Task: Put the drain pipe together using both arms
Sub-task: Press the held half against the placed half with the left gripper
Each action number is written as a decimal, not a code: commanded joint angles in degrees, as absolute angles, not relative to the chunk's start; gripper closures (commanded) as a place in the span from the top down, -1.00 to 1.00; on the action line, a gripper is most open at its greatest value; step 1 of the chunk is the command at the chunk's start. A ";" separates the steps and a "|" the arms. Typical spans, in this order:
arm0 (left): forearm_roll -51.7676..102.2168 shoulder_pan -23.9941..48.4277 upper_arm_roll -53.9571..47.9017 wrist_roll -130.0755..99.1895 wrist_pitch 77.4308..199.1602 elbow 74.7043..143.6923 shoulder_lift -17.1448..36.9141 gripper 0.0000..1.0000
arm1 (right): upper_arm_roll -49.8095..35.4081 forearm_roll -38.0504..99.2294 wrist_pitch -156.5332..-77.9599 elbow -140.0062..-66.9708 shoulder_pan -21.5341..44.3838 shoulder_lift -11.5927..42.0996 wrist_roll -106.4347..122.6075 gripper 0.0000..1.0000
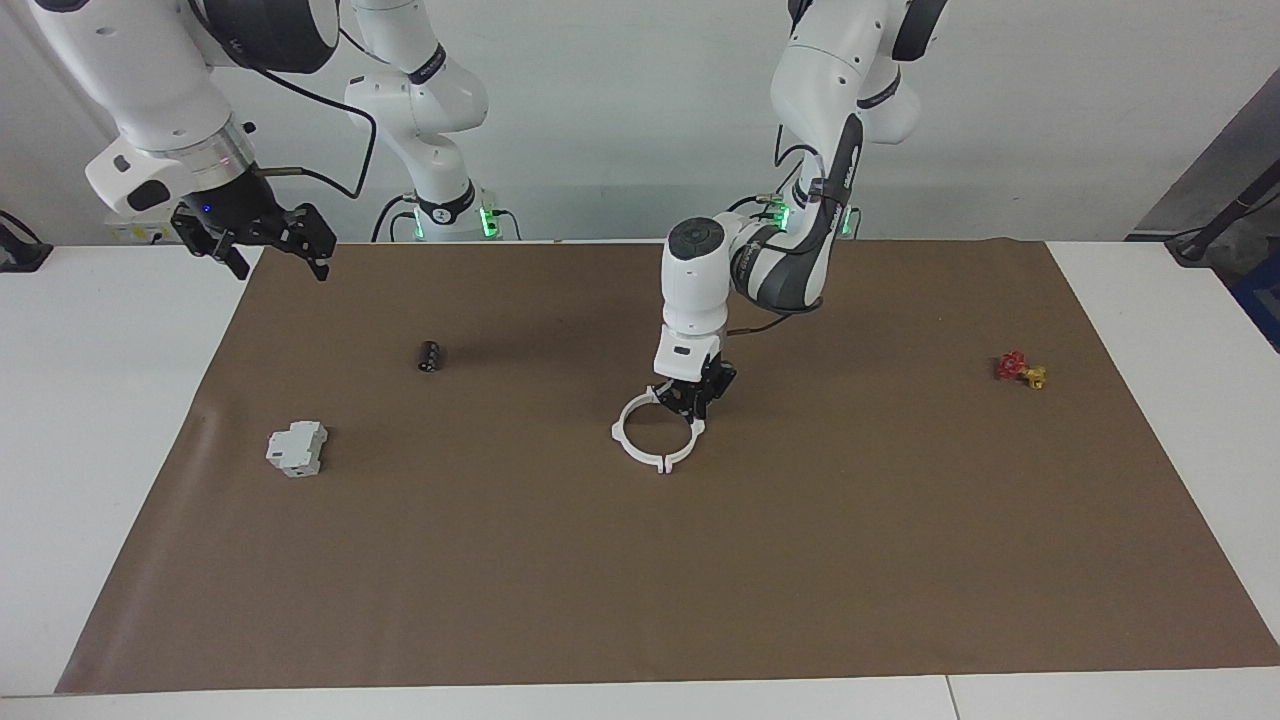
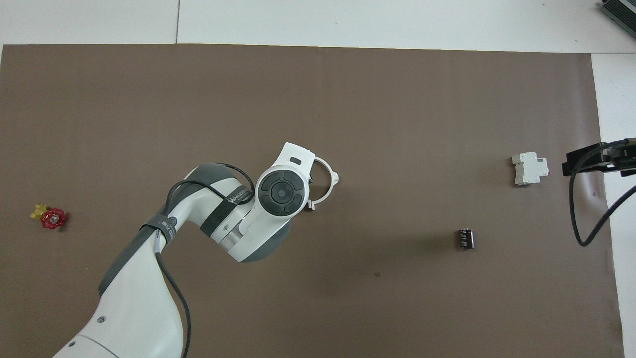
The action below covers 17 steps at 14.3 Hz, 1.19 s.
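Drain pipe (image 1: 655,432) halves lie joined as a ring mid-mat; the left gripper (image 1: 690,400) pinches its rim at one o'clock, probably seating the joint. The right gripper (image 1: 262,240) (waiting) hangs spread over the mat's side edge.

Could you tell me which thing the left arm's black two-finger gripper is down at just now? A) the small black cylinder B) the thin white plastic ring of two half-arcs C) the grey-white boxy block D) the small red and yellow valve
B: in the facing view the left gripper sits at the rim of the thin white plastic ring, while the right gripper waits raised over the table's edge.
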<state>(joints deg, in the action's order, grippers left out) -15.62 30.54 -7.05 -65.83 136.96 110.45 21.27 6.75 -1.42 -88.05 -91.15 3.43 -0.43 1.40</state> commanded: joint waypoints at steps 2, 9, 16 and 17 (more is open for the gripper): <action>-17.05 31.46 -6.42 -67.06 137.11 108.98 22.41 -1.00 | 6.68 -1.32 -88.33 -92.11 3.34 -1.58 0.70 1.00; -20.48 31.38 -6.50 -67.06 137.02 109.25 22.50 1.00 | 6.68 -1.32 -88.33 -92.11 3.34 -1.58 0.70 1.00; -20.48 31.20 -6.68 -66.88 136.59 109.16 22.50 1.00 | 6.68 -1.32 -88.33 -92.11 3.34 -1.58 0.70 1.00; -20.39 31.20 -6.68 -66.97 136.50 109.16 22.50 1.00 | 6.68 -1.32 -88.33 -92.20 3.34 -1.58 0.70 1.00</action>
